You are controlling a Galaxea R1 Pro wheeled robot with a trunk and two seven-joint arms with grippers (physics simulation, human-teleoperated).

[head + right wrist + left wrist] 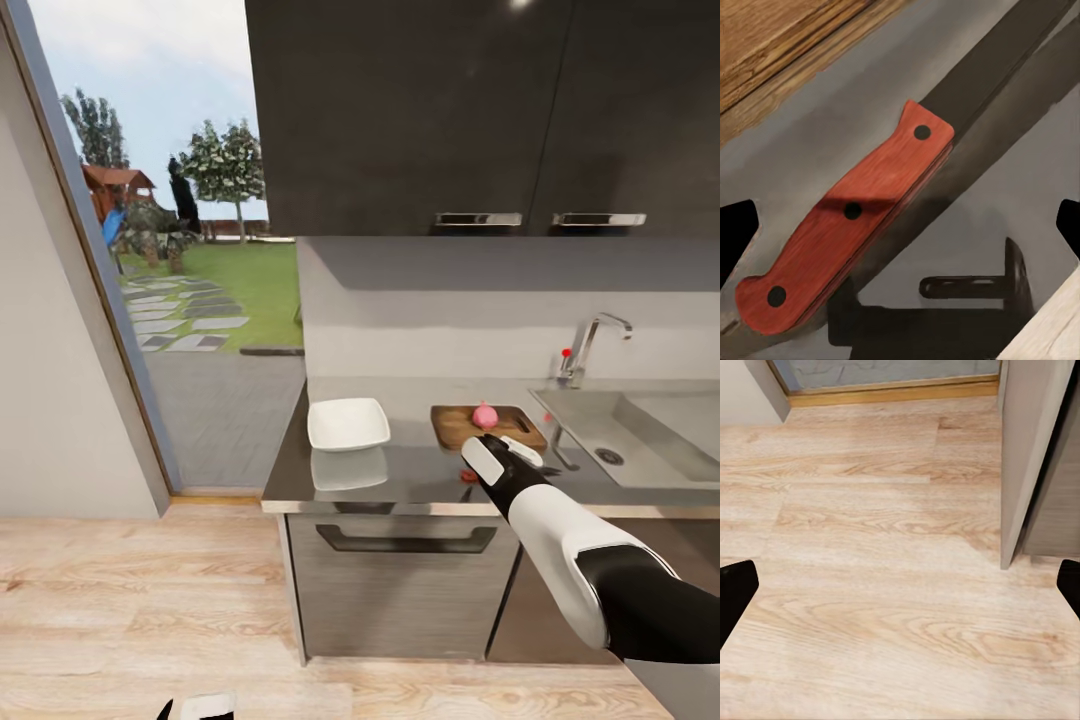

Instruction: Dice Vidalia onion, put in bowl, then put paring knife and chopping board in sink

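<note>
Ahead of the right gripper (505,457), past the countertop (400,475) edge: chopping board (487,427) carrying the whole pinkish Vidalia onion (485,415). Directly between the wide-spread jaws, lying flat on the grey top beside the board: paring knife (847,217). Probably light, rigid, thin, so hard to pinch off a slick surface; best taken across the red riveted handle, mid-length, clear of the dark blade. Left gripper (900,585) low over wooden floor, also spread open.
</note>
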